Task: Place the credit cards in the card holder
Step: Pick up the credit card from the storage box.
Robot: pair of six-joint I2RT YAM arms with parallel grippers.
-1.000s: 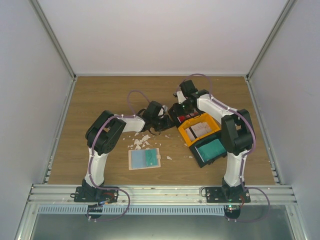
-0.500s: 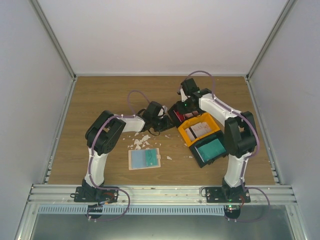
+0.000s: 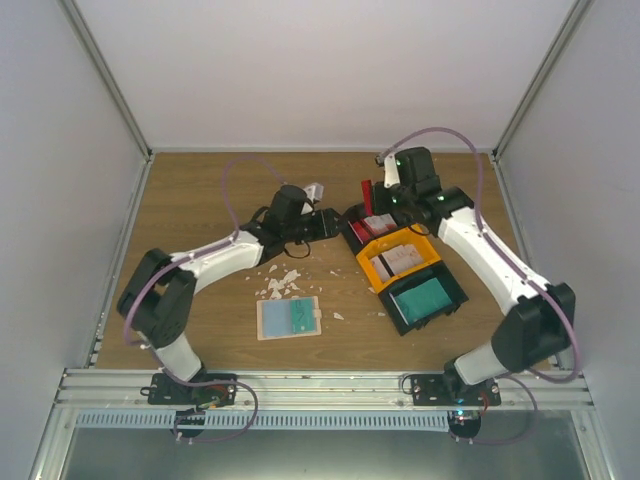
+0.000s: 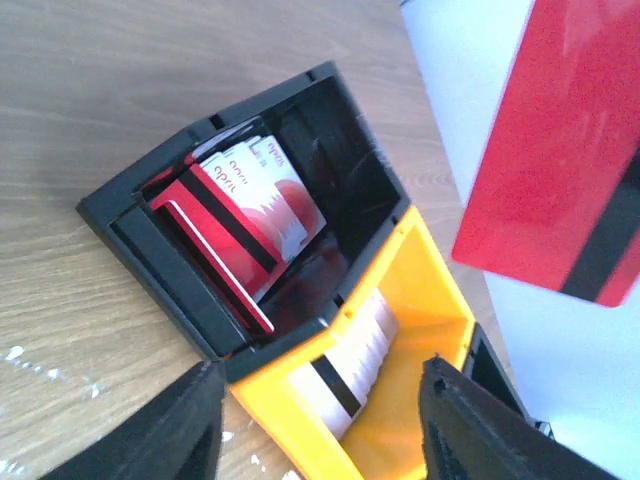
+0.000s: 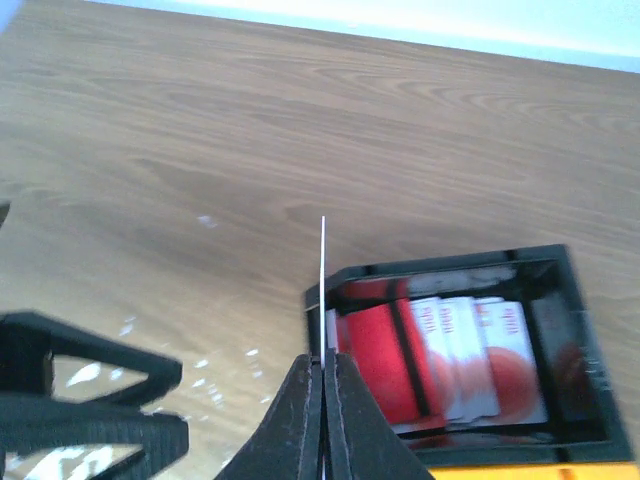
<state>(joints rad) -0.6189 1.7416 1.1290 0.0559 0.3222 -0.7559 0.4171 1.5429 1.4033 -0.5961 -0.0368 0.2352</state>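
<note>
over the far black bin (image 4: 150,268), the right pincer (image 5: 322,372) is pinched tight on one red card (image 4: 545,150), holding it upright so its own camera sees only the thin edge standing straight up between the fingers. more red cards (image 4: 235,225) stand packed in that bin, white cards (image 3: 400,258) sit in the yellow bin (image 3: 372,264) next to it, and teal cards (image 3: 425,298) fill the nearest black one

the left pincer (image 4: 325,415) hovers well up just beside the far bin, jaws spread wide with nothing in them, pointed at the bins and at the held card

the wallet (image 3: 288,318) lies open and flat on the table (image 3: 200,200), well apart from both pincers, toward the near edge and to the left of the bins, past a scatter of white scraps (image 3: 282,282). its long side runs left to right with the snap tab on its right end. a greenish patch shows on its pale inside, and i can't tell whether that is a card

what matters for the coming move, i'd say, is that the card stands on edge while the wallet lies flat, so the card needs carrying back toward the near left and tipping down to line up with the pocket. the left arm is the nearer one to the wallet and looks placed to either take the card or steady the wallet
</note>
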